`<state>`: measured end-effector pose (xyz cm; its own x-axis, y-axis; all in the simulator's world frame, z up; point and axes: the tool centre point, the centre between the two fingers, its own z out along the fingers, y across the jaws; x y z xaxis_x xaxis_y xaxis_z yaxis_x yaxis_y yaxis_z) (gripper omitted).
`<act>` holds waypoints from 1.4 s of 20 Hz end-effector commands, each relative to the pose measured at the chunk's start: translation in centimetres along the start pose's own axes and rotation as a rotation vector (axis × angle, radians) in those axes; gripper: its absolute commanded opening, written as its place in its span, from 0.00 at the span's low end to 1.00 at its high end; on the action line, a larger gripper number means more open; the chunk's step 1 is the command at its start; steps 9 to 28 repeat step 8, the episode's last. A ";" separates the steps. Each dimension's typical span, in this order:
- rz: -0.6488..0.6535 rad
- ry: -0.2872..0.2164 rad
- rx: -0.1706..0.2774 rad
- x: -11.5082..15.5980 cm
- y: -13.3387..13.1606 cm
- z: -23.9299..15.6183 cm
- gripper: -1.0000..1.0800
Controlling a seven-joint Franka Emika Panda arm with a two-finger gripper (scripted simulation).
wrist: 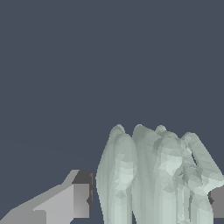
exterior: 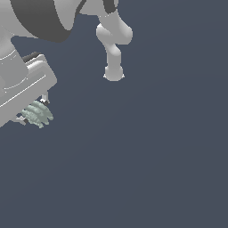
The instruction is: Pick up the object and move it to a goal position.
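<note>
Now, exterior view's far left: white claw (exterior: pixel 33 111) pinches pale grey-green lumpy block (exterior: pixel 38 114) between its fingers. Block ridged, bumpy, much smaller than claw. Wrist view: block (wrist: pixel 153 175) sits between grey finger (wrist: pixel 65 201) and second finger (wrist: pixel 217 201), plain dark background all around.

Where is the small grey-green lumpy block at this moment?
In the exterior view, the block sits near the left edge, between the fingers of the white gripper. In the wrist view it fills the space between the two fingertips.
</note>
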<state>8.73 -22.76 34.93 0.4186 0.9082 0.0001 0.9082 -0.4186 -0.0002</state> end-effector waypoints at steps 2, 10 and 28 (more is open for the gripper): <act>0.000 0.000 0.000 -0.2 0.3 -0.3 0.00; 0.000 0.000 0.000 -0.3 0.5 -0.5 0.00; 0.000 0.000 0.000 -0.3 0.5 -0.5 0.00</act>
